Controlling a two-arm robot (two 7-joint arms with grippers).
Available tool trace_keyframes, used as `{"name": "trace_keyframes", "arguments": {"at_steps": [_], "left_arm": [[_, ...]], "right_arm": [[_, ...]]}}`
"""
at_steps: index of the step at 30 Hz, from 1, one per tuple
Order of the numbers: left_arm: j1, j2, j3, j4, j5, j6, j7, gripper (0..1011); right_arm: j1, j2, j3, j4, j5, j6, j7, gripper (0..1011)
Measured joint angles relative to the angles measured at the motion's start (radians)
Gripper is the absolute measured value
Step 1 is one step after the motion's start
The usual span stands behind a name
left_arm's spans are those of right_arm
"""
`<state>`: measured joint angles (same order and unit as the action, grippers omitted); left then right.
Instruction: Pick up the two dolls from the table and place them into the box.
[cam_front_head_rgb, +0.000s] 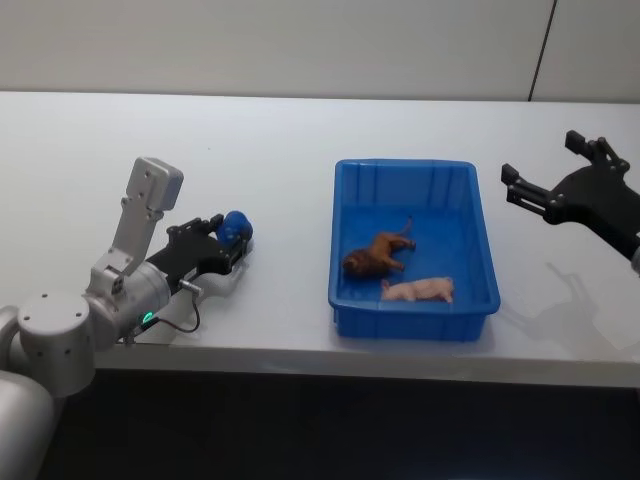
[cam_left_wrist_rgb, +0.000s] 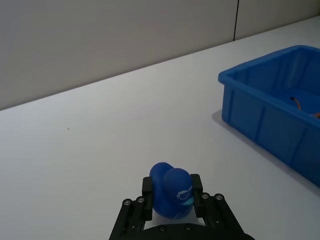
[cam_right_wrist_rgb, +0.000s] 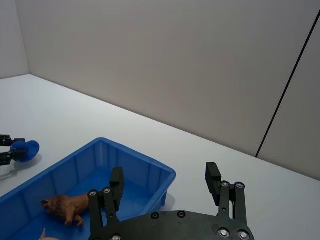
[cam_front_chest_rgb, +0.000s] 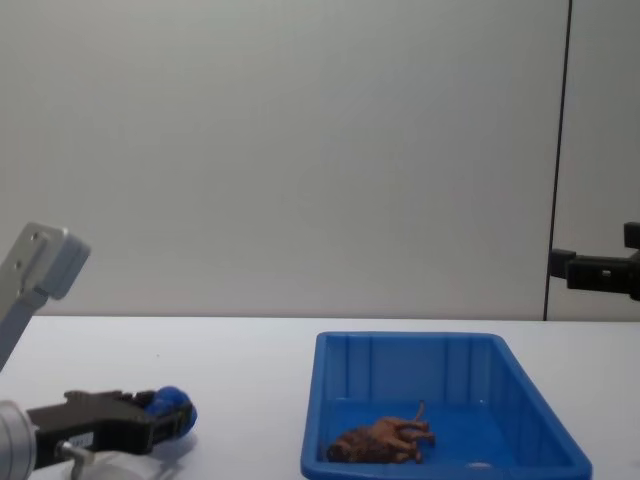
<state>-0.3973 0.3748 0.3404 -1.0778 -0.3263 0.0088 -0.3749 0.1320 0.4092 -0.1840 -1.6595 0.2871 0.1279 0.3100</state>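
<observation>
Head view, your stock: left gripper (cam_front_head_rgb: 232, 240) clamped on blue duck (cam_front_head_rgb: 236, 226), right gripper (cam_front_head_rgb: 553, 178) spread open, brown animal (cam_front_head_rgb: 378, 254) in box (cam_front_head_rgb: 415, 320) between them.

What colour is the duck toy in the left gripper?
Blue, the duck has a lighter printed face marking; the left wrist view shows it best.

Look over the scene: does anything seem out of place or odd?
Yes: a pale pink animal figurine lies on its side in the blue plastic tray beside the toppled brown four-legged figurine, a third toy beyond the two dolls.
</observation>
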Motion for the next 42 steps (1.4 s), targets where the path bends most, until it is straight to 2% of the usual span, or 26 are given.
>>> {"name": "trace_keyframes", "arguments": {"at_steps": [14, 23, 26, 29, 30, 31, 36, 38, 39, 41, 42], "left_arm": [[-0.027, -0.013, 0.005, -0.081, 0.039, -0.008, -0.021, 363], [-0.064, -0.049, 0.028, -0.110, 0.057, -0.027, -0.060, 306], [-0.086, -0.074, 0.044, -0.109, 0.058, -0.040, -0.084, 282], [-0.099, -0.090, 0.055, -0.102, 0.058, -0.049, -0.100, 335], [-0.110, -0.103, 0.063, -0.094, 0.058, -0.056, -0.110, 399], [-0.115, -0.109, 0.067, -0.091, 0.057, -0.059, -0.115, 399], [-0.147, -0.150, 0.092, -0.057, 0.046, -0.087, -0.150, 588], [-0.154, -0.159, 0.098, -0.048, 0.043, -0.094, -0.158, 633], [-0.161, -0.168, 0.104, -0.040, 0.039, -0.101, -0.165, 692], [-0.166, -0.174, 0.108, -0.035, 0.035, -0.106, -0.170, 721], [-0.170, -0.180, 0.112, -0.032, 0.031, -0.111, -0.175, 773]], "right_arm": [[0.000, 0.000, 0.000, 0.000, 0.000, 0.000, 0.000, 1001], [0.000, 0.000, 0.000, 0.000, 0.000, 0.000, 0.000, 1001], [0.000, 0.000, 0.000, 0.000, 0.000, 0.000, 0.000, 1000], [0.000, 0.000, 0.000, 0.000, 0.000, 0.000, 0.000, 1001], [0.000, 0.000, 0.000, 0.000, 0.000, 0.000, 0.000, 1001], [0.000, 0.000, 0.000, 0.000, 0.000, 0.000, 0.000, 1001], [0.000, 0.000, 0.000, 0.000, 0.000, 0.000, 0.000, 1001], [0.000, 0.000, 0.000, 0.000, 0.000, 0.000, 0.000, 1000], [0.000, 0.000, 0.000, 0.000, 0.000, 0.000, 0.000, 1000], [0.000, 0.000, 0.000, 0.000, 0.000, 0.000, 0.000, 1001], [0.000, 0.000, 0.000, 0.000, 0.000, 0.000, 0.000, 1001]]}}
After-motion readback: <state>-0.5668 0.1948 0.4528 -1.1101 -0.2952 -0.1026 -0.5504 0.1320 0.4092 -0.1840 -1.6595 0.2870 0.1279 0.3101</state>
